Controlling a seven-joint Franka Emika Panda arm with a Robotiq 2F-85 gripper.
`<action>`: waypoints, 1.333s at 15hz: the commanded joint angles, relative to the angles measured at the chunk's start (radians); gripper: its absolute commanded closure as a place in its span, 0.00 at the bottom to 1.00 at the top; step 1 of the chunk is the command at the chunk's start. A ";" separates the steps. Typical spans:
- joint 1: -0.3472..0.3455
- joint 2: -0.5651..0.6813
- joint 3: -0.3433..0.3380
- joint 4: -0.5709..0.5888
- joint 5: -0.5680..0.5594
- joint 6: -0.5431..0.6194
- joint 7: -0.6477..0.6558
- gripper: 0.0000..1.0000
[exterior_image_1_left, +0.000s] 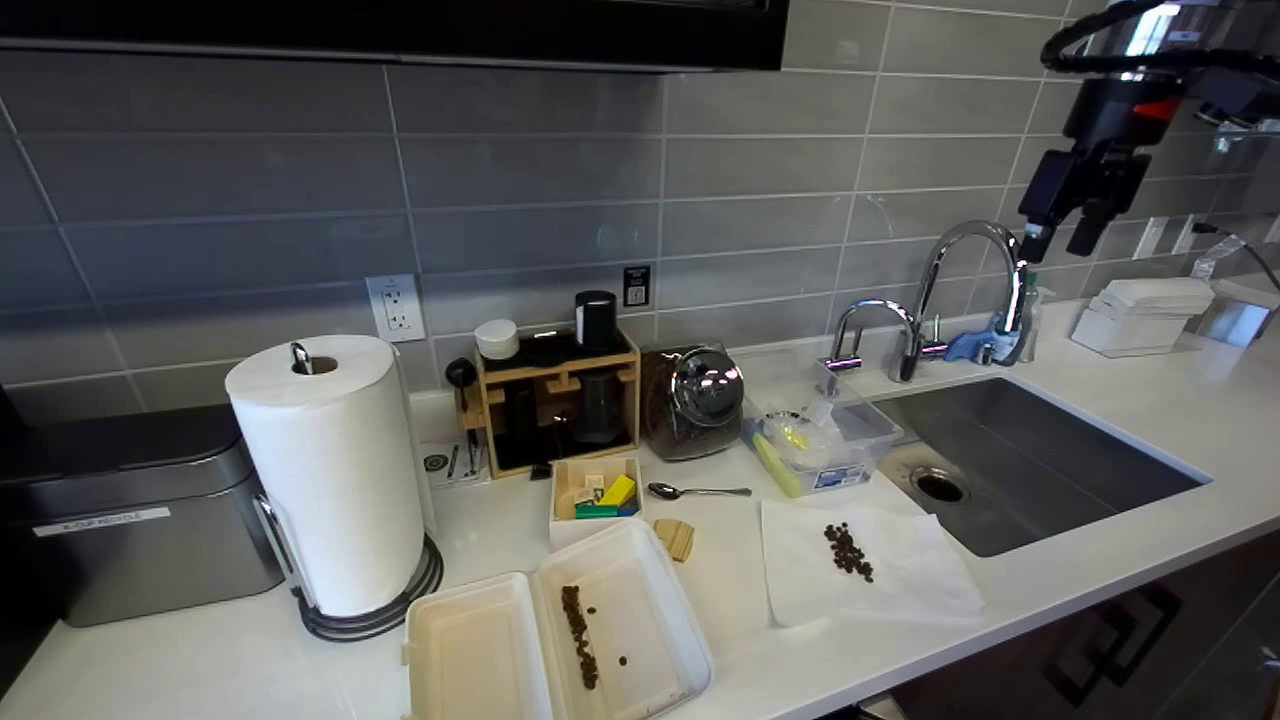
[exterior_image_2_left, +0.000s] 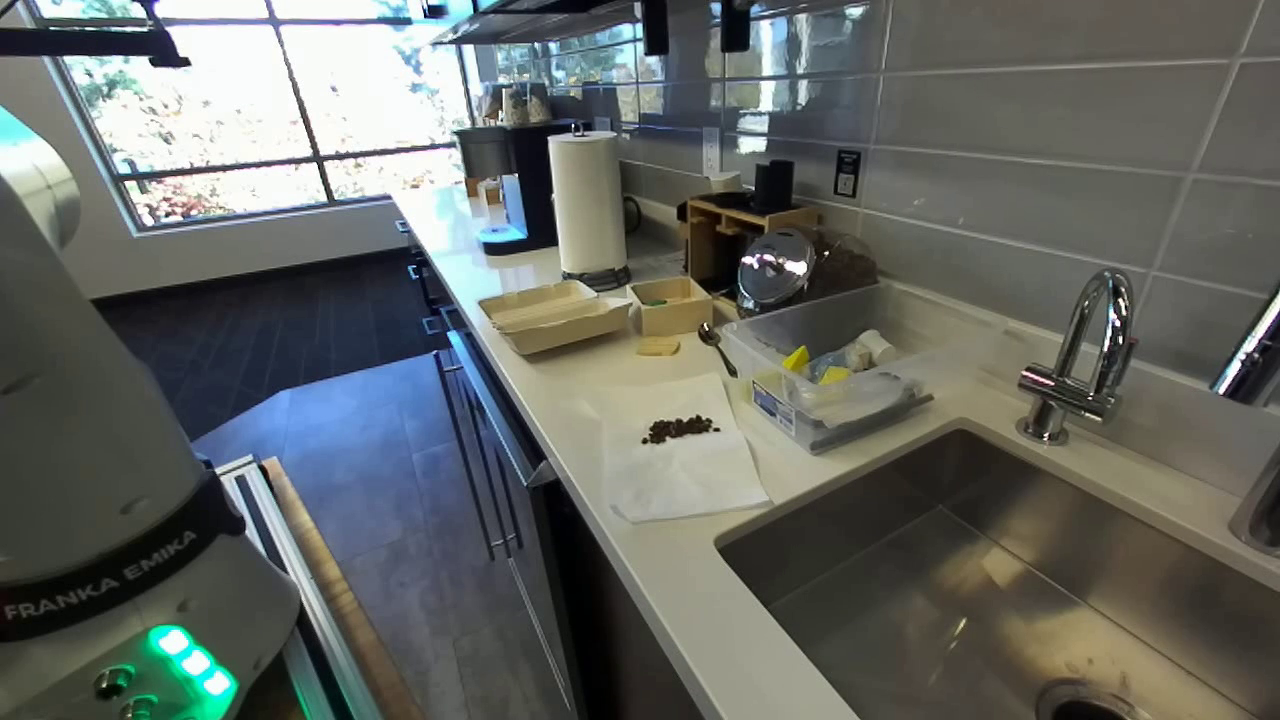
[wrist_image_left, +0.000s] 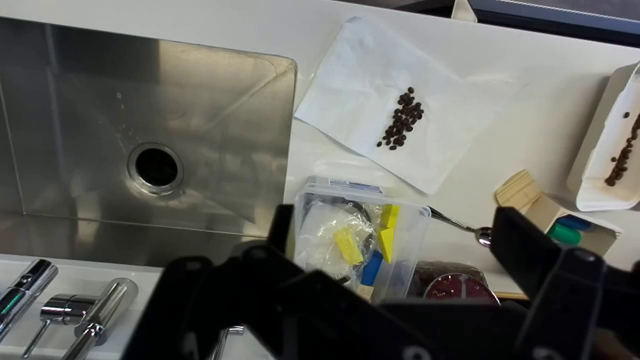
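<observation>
My gripper (exterior_image_1_left: 1062, 243) is open and empty, held high above the counter by the sink. Its two fingertips also hang at the top edge of an exterior view (exterior_image_2_left: 695, 40) and stand wide apart in the wrist view (wrist_image_left: 395, 217). Between them, far below, is a clear plastic bin (wrist_image_left: 412, 235) with bagged items and yellow and blue blocks. A pile of dark brown beans (wrist_image_left: 402, 117) lies on a white paper sheet (wrist_image_left: 345, 90). A white open clamshell box (exterior_image_1_left: 640, 590) holds a row of beans (exterior_image_1_left: 578, 635). A metal spoon (exterior_image_1_left: 700, 490) lies behind the sheet.
A steel sink (exterior_image_1_left: 1060, 470) with chrome taps (exterior_image_1_left: 960, 235) borders the bin. A small box of coloured blocks (exterior_image_1_left: 560, 530), a wooden piece (exterior_image_1_left: 676, 539), a glass jar (exterior_image_1_left: 690, 400), a wooden stand (exterior_image_1_left: 558, 380) and a paper towel roll (exterior_image_1_left: 330, 480) stand along the counter.
</observation>
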 joint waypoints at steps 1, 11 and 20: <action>0.003 -0.005 -0.033 -0.044 0.078 0.029 -0.051 0.00; -0.039 0.057 -0.191 -0.406 0.358 0.507 -0.178 0.00; 0.001 0.167 -0.204 -0.560 0.537 0.781 -0.246 0.00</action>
